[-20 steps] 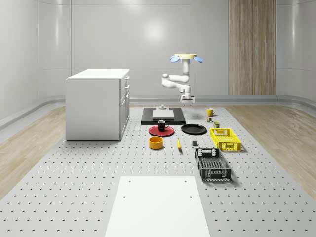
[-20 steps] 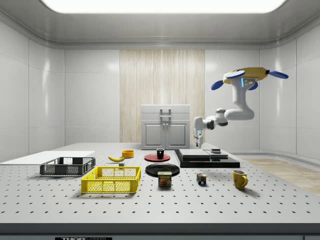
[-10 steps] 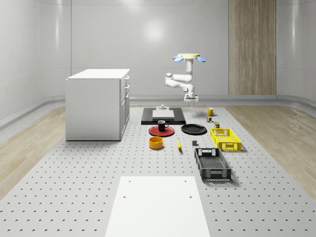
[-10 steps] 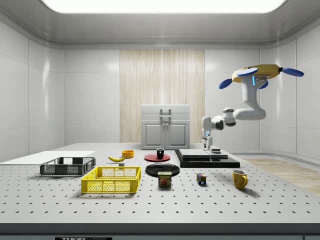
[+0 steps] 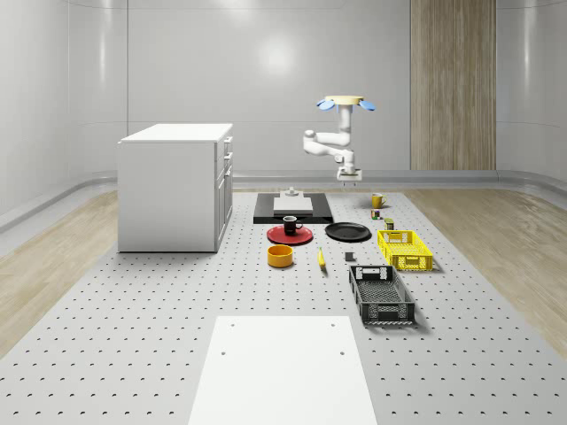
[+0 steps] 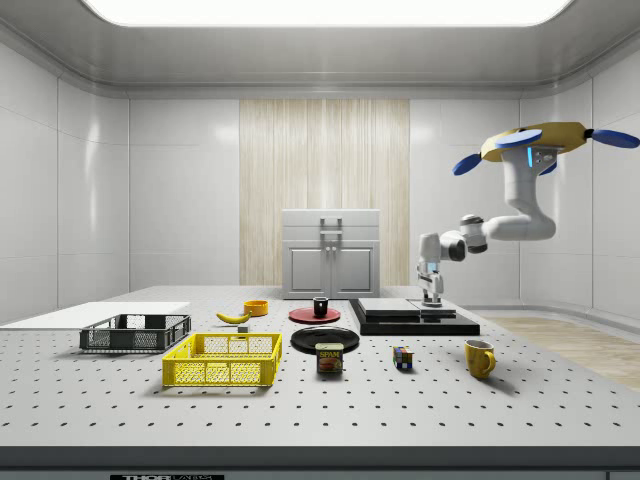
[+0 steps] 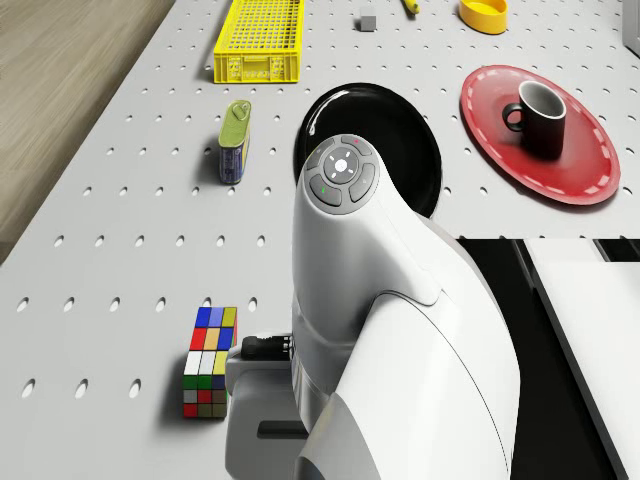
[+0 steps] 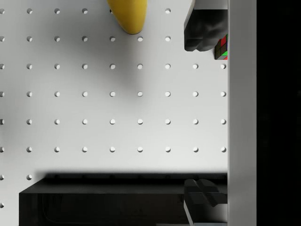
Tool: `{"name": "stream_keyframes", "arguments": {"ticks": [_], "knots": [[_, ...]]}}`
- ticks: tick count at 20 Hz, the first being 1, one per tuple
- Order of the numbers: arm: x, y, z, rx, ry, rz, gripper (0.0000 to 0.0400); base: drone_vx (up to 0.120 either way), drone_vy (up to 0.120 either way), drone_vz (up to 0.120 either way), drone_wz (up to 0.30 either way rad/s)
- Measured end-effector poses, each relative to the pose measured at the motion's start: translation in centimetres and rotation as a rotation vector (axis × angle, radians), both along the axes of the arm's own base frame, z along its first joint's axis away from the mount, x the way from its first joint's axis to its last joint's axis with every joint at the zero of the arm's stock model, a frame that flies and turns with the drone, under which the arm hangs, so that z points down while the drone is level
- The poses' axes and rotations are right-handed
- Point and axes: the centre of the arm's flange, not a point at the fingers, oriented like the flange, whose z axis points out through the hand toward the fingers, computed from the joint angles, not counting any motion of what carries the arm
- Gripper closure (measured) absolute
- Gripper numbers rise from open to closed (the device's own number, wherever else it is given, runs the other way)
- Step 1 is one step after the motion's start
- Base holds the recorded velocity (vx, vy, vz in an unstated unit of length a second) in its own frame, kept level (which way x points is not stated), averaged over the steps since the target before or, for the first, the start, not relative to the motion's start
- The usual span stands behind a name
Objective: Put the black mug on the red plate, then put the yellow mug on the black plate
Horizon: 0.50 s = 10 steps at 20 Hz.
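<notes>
The black mug stands upright on the red plate. Beside it lies the black plate, with nothing on it. The yellow mug stands on the table near its far right corner in the whole-scene view. The drone hovers high over the table's far end. Its gripper hangs open and holds nothing, above the bare table between the black slab and the yellow mug.
A black slab carrying a white board lies at the far end, beside a white cabinet. Near the yellow mug are a Rubik's cube and a can. Nearer the front lie a yellow crate, a black crate, an orange bowl and a banana.
Drone, arm and gripper have shifted toward the whole-scene view's right, from beside the black slab to nearer the yellow mug. The mugs and plates have not moved.
</notes>
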Motion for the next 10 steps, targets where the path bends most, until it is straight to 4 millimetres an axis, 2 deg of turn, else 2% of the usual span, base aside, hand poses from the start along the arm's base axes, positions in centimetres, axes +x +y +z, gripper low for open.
{"name": "stream_keyframes", "arguments": {"ticks": [3, 7, 10], "knots": [[0.00, 0.00, 0.00, 0.000, 0.000, 0.000, 0.0000, 0.000, 0.120, 0.000, 0.000], [0.00, 0.00, 0.00, 0.000, 0.000, 0.000, 0.0000, -0.100, 0.120, 0.000, 0.000], [0.00, 0.00, 0.00, 0.000, 0.000, 0.000, 0.0000, -0.013, 0.120, 0.000, 0.000]]}}
